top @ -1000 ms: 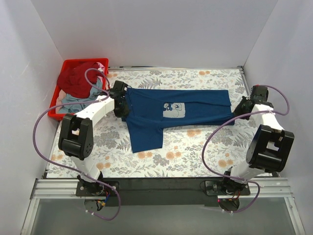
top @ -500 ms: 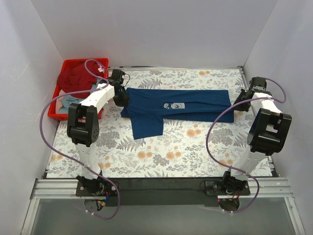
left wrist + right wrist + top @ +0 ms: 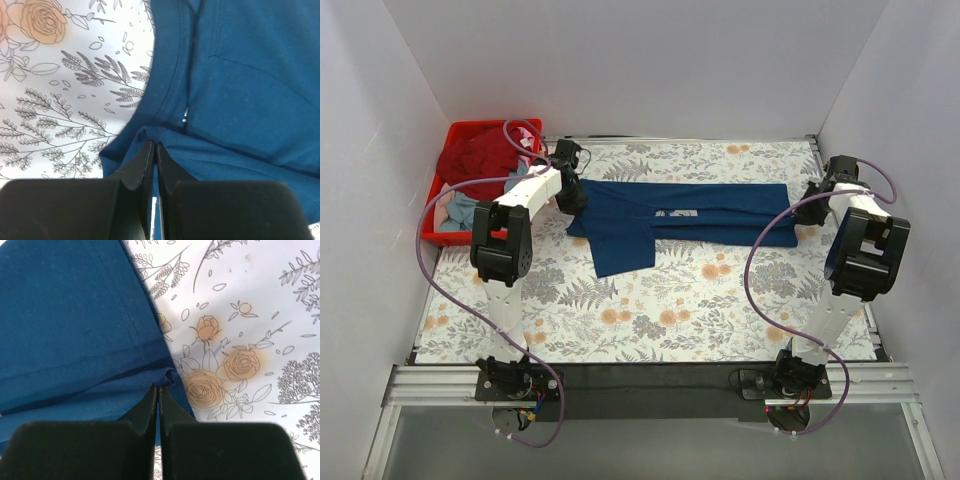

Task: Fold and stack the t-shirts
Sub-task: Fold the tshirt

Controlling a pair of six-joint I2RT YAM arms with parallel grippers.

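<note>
The arms pulled the navy t-shirt [image 3: 730, 225] back over itself, so it looks thinner now (one fold done). The left gripper [image 3: 153, 150] and right gripper [image 3: 158, 389] pinch its edges tight.

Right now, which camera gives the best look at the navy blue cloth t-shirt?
The top external view: it shows the whole navy blue cloth t-shirt stretched across the flowered table. Each wrist view shows only a pinched edge of it, close up.
</note>
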